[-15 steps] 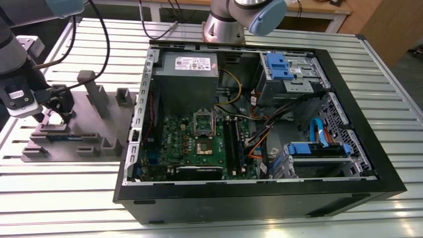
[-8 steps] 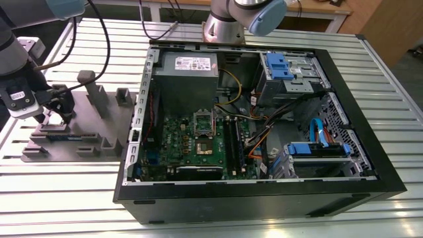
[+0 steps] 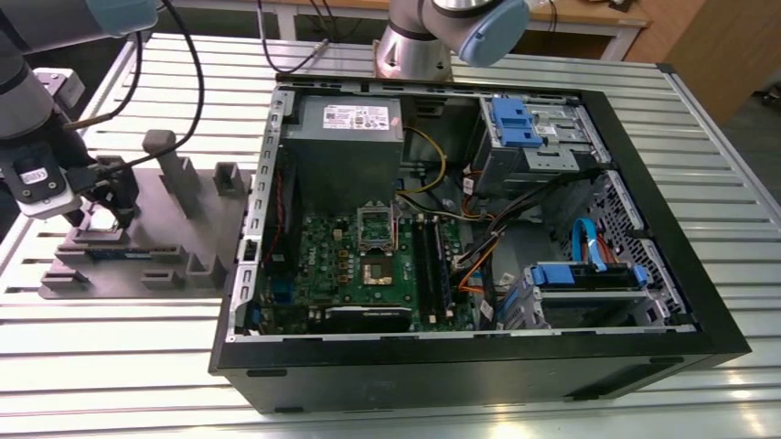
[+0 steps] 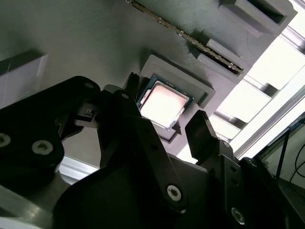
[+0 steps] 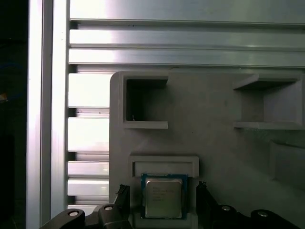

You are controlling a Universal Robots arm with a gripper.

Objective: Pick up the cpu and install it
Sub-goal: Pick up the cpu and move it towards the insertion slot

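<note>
presently, the gripper [image 3: 102,216] hangs over the grey fixture tray [image 3: 183,240] at the exterior view's left, well apart from the open computer case [image 3: 464,370]. its fingers [image 5: 204,202] stand apart, one on each side of the cpu [image 5: 163,198]. the cpu lies flat in a raised square pocket [image 5: 164,164] of the tray. whether the fingers touch it cannot be told.

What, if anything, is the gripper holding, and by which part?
Nothing: the open gripper straddles the cpu, which lies in its grey holder, fingers apart from its edges.
</note>
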